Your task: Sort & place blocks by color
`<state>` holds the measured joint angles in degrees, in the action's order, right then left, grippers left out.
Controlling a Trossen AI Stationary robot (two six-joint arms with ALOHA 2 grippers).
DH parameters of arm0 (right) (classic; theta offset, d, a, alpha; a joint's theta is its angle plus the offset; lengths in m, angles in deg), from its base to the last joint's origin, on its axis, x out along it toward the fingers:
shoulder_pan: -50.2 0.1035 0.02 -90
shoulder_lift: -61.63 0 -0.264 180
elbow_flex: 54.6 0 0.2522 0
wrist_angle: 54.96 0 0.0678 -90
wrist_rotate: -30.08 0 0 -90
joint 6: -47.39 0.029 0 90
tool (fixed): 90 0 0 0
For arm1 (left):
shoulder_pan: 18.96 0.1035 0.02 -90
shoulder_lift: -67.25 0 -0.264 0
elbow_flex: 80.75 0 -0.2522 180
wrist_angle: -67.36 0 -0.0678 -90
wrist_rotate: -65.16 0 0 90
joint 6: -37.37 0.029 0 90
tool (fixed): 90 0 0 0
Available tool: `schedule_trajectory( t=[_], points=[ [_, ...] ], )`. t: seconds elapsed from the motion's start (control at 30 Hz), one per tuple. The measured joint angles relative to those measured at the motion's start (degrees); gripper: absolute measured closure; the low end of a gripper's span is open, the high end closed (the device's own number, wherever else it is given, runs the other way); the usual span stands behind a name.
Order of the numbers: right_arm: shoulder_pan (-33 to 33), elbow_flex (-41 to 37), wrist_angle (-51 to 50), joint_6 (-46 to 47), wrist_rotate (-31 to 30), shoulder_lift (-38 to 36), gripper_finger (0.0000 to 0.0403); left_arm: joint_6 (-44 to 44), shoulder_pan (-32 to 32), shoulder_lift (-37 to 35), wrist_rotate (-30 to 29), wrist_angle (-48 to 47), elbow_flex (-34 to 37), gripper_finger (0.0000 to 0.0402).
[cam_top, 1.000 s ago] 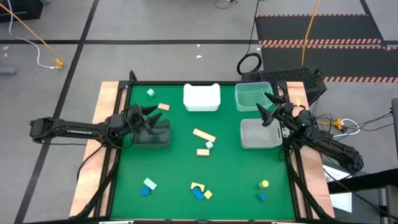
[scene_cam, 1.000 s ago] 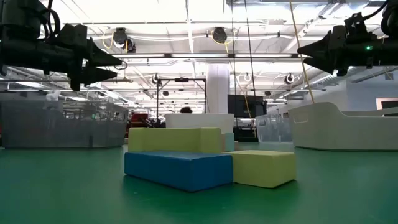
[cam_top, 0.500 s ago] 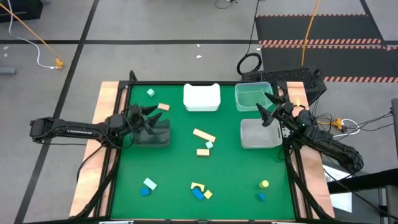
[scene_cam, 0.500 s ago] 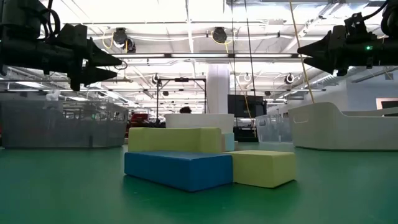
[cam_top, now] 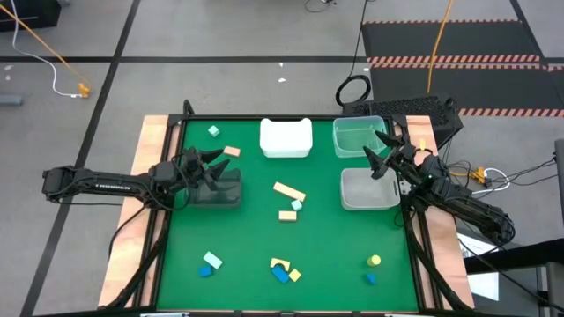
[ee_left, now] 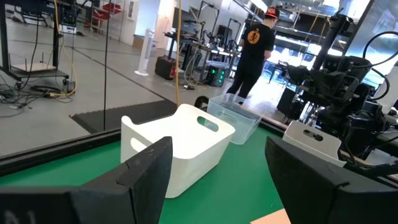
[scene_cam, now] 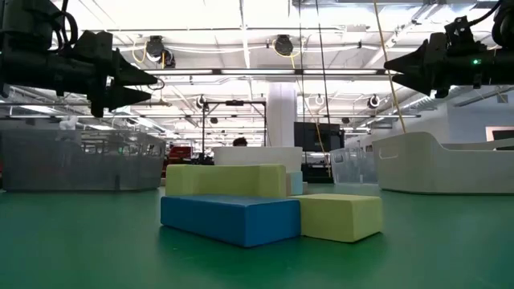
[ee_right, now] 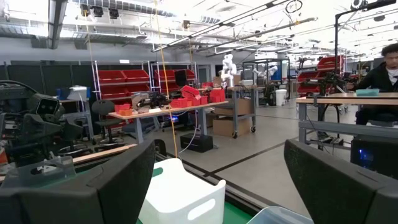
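Left gripper (cam_top: 214,158) and right gripper (cam_top: 381,148) both open and empty, raised over opposite table edges as if waiting, with the blocks (cam_top: 288,202) scattered on the green mat (cam_top: 247,238) well apart between them, unsorted

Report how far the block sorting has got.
Barely begun. The white bin looks empty and no block shows in the other bins. Nothing is in hand: the left gripper hangs open over the dark bin, the right gripper open by the clear bin. The blocks lie scattered on the mat.
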<state>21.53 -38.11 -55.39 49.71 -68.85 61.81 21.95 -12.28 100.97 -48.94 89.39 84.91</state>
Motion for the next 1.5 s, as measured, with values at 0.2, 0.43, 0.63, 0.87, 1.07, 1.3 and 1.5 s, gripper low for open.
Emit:
schedule_trajectory(
  t=[0.2, 0.43, 0.63, 0.87, 1.07, 1.3, 1.5],
  points=[
    [0.0, 0.0, 0.0, 0.0, 0.0, 0.0, 0.0054, 0.0, 0.0, 0.0, 0.0, 0.0, 0.0, 0.0144],
    [0.0, 0.0, 0.0, 0.0, 0.0, 0.0, 0.0054, 0.0, 0.0, 0.0, 0.0, 0.0, 0.0, 0.0144],
    [0.0, 0.0, 0.0, 0.0, 0.0, 0.0, 0.0054, 0.0, 0.0, 0.0, 0.0, 0.0, 0.0, 0.0144],
    [0.0, 0.0, 0.1, 0.0, 0.0, 0.0, 0.0054, 0.0, 0.0, 0.0, 0.0, 0.0, 0.0, 0.0144],
    [0.0, 0.0, 2.0, 15.8, 0.2, 0.0, 0.0054, 0.0, 0.0, 0.0, 0.0, 0.0, 0.0, 0.0144],
    [0.0, 0.0, 2.7, 52.4, 0.3, 0.1, 0.0054, 0.0, 0.0, 0.0, 0.0, 0.0, 0.0, 0.0144],
    [0.0, 0.0, 2.3, 59.6, 1.5, 0.9, 0.0054, 0.0, 0.0, 0.0, 0.0, 0.0, 0.0, 0.0144]
  ],
)
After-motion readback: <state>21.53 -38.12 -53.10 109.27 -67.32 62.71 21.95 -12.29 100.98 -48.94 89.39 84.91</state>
